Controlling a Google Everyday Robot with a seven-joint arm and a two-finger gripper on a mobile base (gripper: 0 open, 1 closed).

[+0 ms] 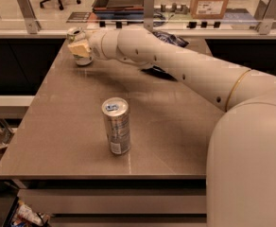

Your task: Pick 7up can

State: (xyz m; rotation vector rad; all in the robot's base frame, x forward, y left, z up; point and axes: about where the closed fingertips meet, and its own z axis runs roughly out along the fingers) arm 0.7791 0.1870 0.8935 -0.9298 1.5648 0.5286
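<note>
The 7up can (pixel 82 59), short with a pale body and a silver top (pixel 74 32), stands at the far left corner of the brown table (pixel 72 126). My gripper (pixel 80 48) is right at the can, and its cream tip covers the middle of the can's front. My arm reaches to it from the right, across the back of the table. The can's lower rim looks to rest on the table top. The far side of the can is hidden behind the gripper.
A taller slim silver-grey can with a blue tab (pixel 116 126) stands in the middle front of the table. A dark bag (pixel 170 39) lies behind and under my arm. A glass-railed ledge (pixel 147 13) runs behind the table. A drop borders the table's left edge.
</note>
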